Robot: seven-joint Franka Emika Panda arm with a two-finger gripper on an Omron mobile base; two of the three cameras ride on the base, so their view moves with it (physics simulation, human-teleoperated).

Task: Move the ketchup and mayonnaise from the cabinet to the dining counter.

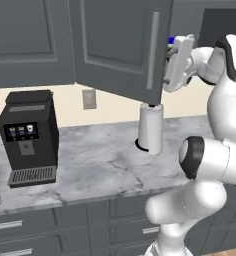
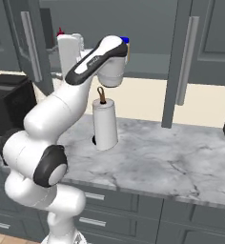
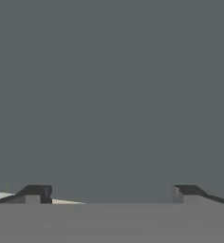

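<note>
The cabinet point(image 2: 148, 62) stands open, its dark grey doors point(image 1: 122, 47) swung out. My white hand point(image 1: 177, 62) is raised to the height of the inner shelf, beside the edge of the open door. The ketchup point(image 2: 61, 32) shows as a small red tip just above the hand. A bit of the mayonnaise's blue lid point(image 2: 125, 40) peeks out behind my wrist, and the lid point(image 1: 171, 40) also shows by the door edge. In the hand view my gripper point(image 3: 111, 193) is open, its tips wide apart before a plain grey surface, holding nothing. The dining counter is out of view.
A white paper-towel roll point(image 1: 151, 127) stands on the marble worktop point(image 1: 100, 165) under the open door. A black coffee machine point(image 1: 29, 137) sits at the left. Grey drawers point(image 2: 133, 202) run below. The right cabinet door point(image 2: 181, 62) also hangs open.
</note>
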